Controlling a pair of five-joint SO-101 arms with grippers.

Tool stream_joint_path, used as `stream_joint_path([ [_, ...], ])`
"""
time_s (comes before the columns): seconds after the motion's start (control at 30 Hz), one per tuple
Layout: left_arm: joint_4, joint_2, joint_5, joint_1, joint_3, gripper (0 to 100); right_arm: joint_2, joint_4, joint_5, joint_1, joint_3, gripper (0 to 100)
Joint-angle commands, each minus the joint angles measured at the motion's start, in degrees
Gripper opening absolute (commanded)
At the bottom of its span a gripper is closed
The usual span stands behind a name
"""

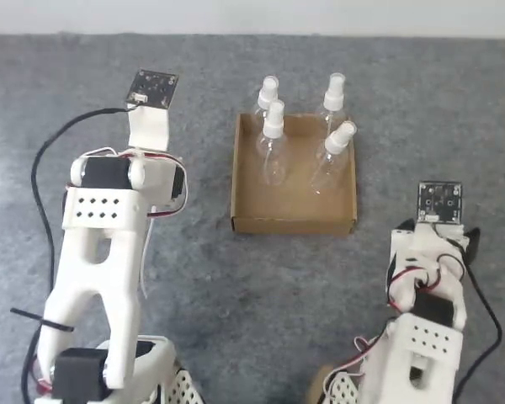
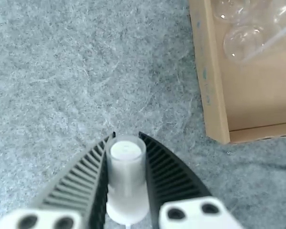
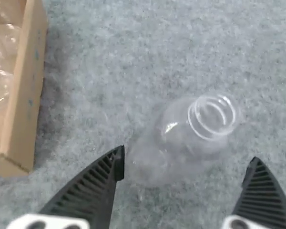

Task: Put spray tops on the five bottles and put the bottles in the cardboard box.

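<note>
Inside the cardboard box [image 1: 293, 224] sit four capped bottles [image 1: 273, 147]; the left gripper [image 2: 126, 137] clamps the last spray top [image 2: 127, 176], and the right gripper [image 3: 186, 156] gapes over the uncapped fifth bottle [image 3: 190, 129].

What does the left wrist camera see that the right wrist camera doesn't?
Left wrist view: the left pincer shut on a white spray top. Right wrist view: the right pincer open, facing an uncapped bottle on the mat. Both share the grey mat and a side of the cardboard box with capped bottles lying inside.
</note>
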Motion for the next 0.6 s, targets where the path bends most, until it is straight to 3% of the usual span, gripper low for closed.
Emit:
stream_joint_path([
  [0.0, 0.44, -3.08, 0.18, -0.26, -0.75, 2, 4.97, -6.9, -0.53, 0.66, -3.96, 34.0],
  [0.1, 0.44, -3.08, 0.18, -0.26, -0.75, 2, 8.66, -10.86, -0.53, 0.66, -4.13, 31.0],
  [0.23, 0.44, -3.08, 0.18, -0.26, -0.75, 2, 14.11, -11.74, -0.09, 1.8, -8.35, 15.7],
  [0.33, 0.44, -3.08, 0.18, -0.26, -0.75, 2, 19.3, -10.86, 0.0, 4.09, -14.15, 9.8],
  [0.57, 0.18, -2.99, 0.18, 0.26, -0.75, 2, 36.18, 8.75, 9.41, 5.85, -38.95, 4.9],
])
